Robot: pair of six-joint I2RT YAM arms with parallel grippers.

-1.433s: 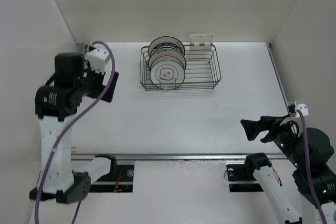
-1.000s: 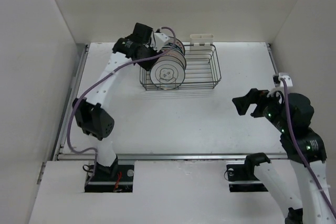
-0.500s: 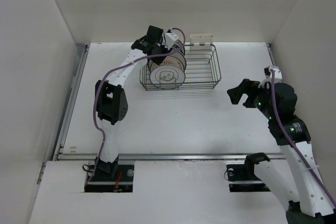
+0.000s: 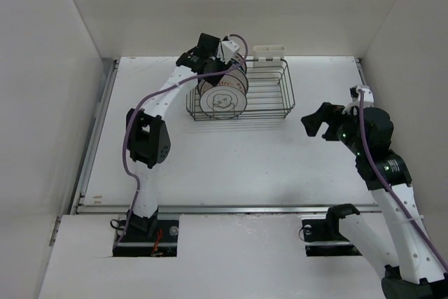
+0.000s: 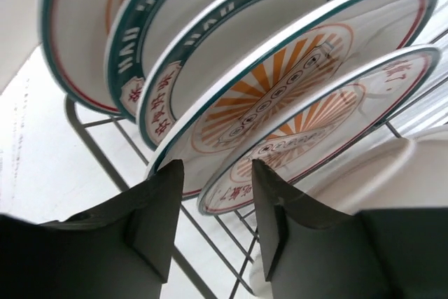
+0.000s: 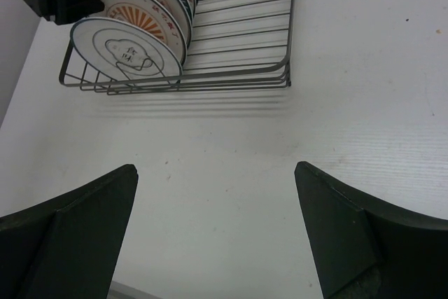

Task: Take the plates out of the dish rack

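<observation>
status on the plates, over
Left gripper open, astride a sunburst plate rim, no grip yet. Right gripper open, empty, right of the dish rack. Plates all standing in it. Nothing blocking.

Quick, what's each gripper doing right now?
Left gripper: partly open, fingers either side of a plate rim.
Right gripper: wide open, empty.

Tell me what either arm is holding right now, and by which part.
Nothing yet. The left gripper straddles the rim of a sunburst plate, jaws not closed on it; the right gripper hangs open, empty.
</observation>
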